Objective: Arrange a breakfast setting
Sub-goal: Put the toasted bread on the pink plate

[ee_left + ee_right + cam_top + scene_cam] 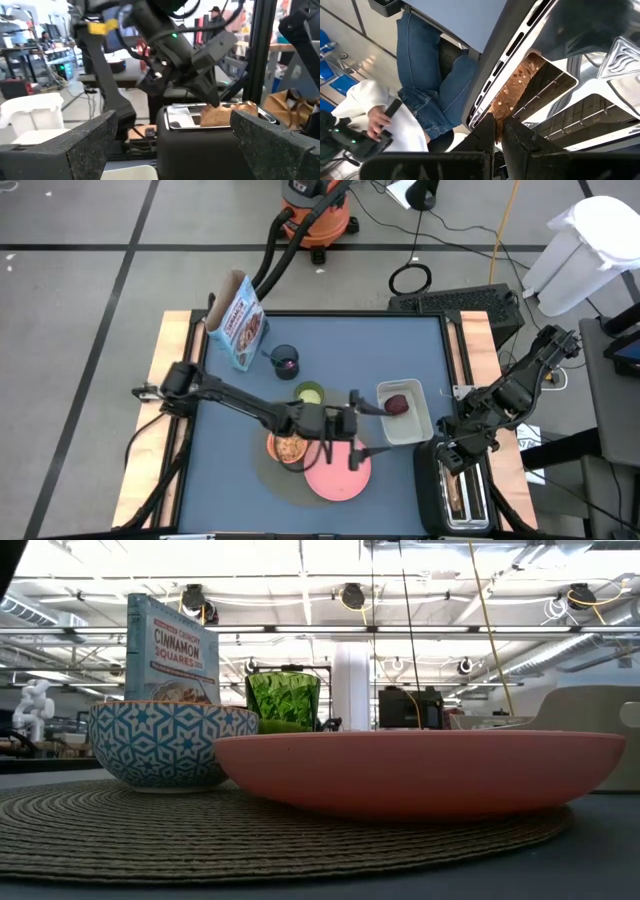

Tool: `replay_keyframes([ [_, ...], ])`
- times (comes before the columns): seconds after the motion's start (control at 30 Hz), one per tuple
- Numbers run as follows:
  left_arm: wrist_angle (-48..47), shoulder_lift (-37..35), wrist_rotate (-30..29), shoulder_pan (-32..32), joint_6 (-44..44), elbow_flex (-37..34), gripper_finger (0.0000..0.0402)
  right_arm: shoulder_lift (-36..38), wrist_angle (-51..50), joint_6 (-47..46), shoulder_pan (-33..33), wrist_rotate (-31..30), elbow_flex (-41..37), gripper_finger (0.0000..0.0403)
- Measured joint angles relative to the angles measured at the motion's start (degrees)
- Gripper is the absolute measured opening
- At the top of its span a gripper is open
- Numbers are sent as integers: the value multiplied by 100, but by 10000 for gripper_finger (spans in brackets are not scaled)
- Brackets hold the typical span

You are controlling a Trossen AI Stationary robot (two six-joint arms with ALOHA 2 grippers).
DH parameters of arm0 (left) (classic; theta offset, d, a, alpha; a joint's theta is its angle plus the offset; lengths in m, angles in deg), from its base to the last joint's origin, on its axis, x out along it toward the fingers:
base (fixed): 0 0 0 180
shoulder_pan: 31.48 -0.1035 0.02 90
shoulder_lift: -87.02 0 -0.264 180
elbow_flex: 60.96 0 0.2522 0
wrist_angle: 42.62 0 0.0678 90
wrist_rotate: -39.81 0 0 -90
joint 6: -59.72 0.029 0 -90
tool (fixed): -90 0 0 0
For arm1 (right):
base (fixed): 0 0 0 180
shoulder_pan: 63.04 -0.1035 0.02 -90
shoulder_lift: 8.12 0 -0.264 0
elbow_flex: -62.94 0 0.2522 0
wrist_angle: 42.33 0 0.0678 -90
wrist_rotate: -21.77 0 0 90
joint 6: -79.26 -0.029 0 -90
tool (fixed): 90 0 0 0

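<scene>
A blue table is seen from above. At its right edge stands a black toaster (462, 490), with a toast slice (512, 92) standing in one slot. The right gripper (498, 131) is pressed down at the slot with its jaws narrowed on the top edge of the toast, which appears pinched, though how deep the hold goes cannot be judged from the wrist view. The left gripper (355, 430) is held wide and empty above the pink plate (338, 475), which lies on the round grey mat (250, 830) beside a small patterned bowl (165, 745). A green cup (283, 700), a dark blue mug (286, 362) and a cereal box (238, 320) stand farther back; a dark red fruit (397, 404) lies in a white tub (405, 413).

Risks are judged as follows. A thin pinch on crumbly bread could tear or slip as it is lifted. A tilted pull could jam the slice against the slot and drag the toaster. The left arm over the plate could be struck when the toast is carried across.
</scene>
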Motion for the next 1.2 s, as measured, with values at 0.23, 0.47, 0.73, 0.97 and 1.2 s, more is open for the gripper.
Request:
replay_keyframes([
  [0.23, -375, 311, 66, -6, 34, 362, 392, -4, 7, -26, -2, -191, 0, 18],
  [0.47, -457, 307, 64, -71, 41, 362, 392, -9, 644, 9, -2, -882, 2, 18],
  [0.73, -456, 307, 60, -72, 64, 362, 392, -134, 634, 104, 0, -1021, 4, 18],
  [0.97, -454, 307, 60, -74, 96, 362, 392, -373, 631, 129, 0, -1023, 4, 18],
  [1.2, -452, 307, 60, -74, 66, 362, 392, -426, 637, 153, 0, -1021, 4, 18],
])
